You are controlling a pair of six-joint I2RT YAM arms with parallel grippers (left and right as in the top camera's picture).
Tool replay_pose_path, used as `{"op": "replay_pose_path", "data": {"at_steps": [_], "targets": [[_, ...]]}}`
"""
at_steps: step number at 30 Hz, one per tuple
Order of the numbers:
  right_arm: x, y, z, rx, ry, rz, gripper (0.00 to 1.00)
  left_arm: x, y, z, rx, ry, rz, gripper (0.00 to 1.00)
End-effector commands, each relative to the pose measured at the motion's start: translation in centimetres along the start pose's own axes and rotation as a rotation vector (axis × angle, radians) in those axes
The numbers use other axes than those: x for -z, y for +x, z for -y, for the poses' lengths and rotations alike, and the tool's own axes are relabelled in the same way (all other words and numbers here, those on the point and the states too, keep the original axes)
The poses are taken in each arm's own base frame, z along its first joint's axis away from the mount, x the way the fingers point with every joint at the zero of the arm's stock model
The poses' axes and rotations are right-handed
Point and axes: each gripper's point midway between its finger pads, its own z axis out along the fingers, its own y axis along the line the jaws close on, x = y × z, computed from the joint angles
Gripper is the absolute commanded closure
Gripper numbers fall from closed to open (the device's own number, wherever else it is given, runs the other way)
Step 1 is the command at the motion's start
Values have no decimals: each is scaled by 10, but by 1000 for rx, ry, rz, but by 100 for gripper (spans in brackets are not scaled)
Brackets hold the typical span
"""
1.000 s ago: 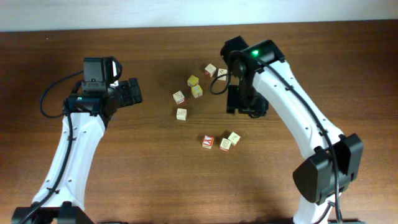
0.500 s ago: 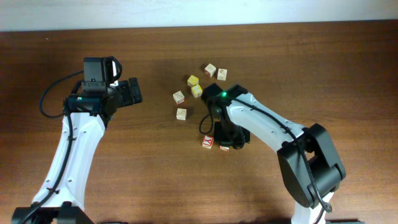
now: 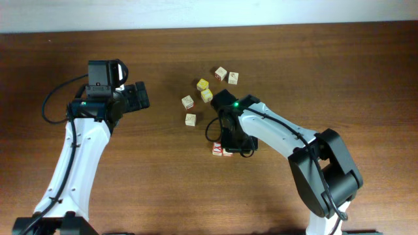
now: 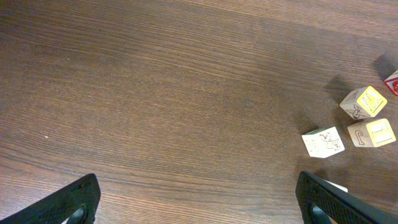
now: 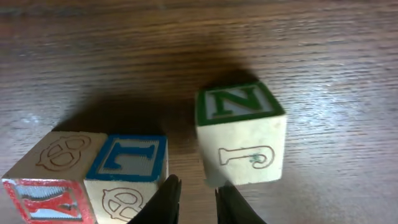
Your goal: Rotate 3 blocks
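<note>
Now the right arm reaches across the bench and hangs low over the three blocks near its middle. The right jaws are drawn in narrow; the two dark fingers leave only a slit of wood between them and grip nothing. In the right wrist view the tips sit just before the gap between the blue T block and the green N block; the green N block stands slightly apart from the blue T block and a little askew; the red-lettered block touches the blue T block's left side. From overhead the red-lettered block and part of the blue T block show beside the arm's head; the green N block is hidden beneath it. The left arm is well apart at the left; the left jaws stand wide above the wood; yellow-faced cubes and a cream cube lie at the right of that wrist view.
</note>
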Motion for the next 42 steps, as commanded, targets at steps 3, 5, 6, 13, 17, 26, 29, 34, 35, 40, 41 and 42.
{"op": "replay_pose_path", "data": {"at_steps": [3,5,6,13,17,26,29,34,35,40,41,42], "targets": [[-5,4,-26,78,-125,-40,79,1,-4,-3,13,-15,11,1],[-4,3,-34,102,-152,-26,79,1,-4,-3,12,-15,11,1],[-4,3,-35,103,-152,-25,79,1,-4,-3,12,-15,10,1],[44,-31,16,40,16,45,82,1,-4,-3,13,-15,10,1],[40,-41,56,-67,62,27,82,1,-4,-3,13,-15,10,1],[5,-48,39,33,-73,3,80,1,-4,-3,13,-15,10,1],[6,-43,31,55,-105,-14,80,1,-4,-3,12,-15,10,1],[5,-36,12,73,-133,-18,80,1,-4,-3,13,-15,10,1],[6,-34,8,80,-143,-20,80,1,-4,-3,13,-15,10,1],[26,-44,12,52,-172,4,83,1,-4,-3,13,-15,10,1],[38,-50,21,34,-170,25,84,1,-4,-3,13,-15,10,1],[49,-54,34,6,-159,45,83,1,-4,-3,13,-15,10,1]]}}
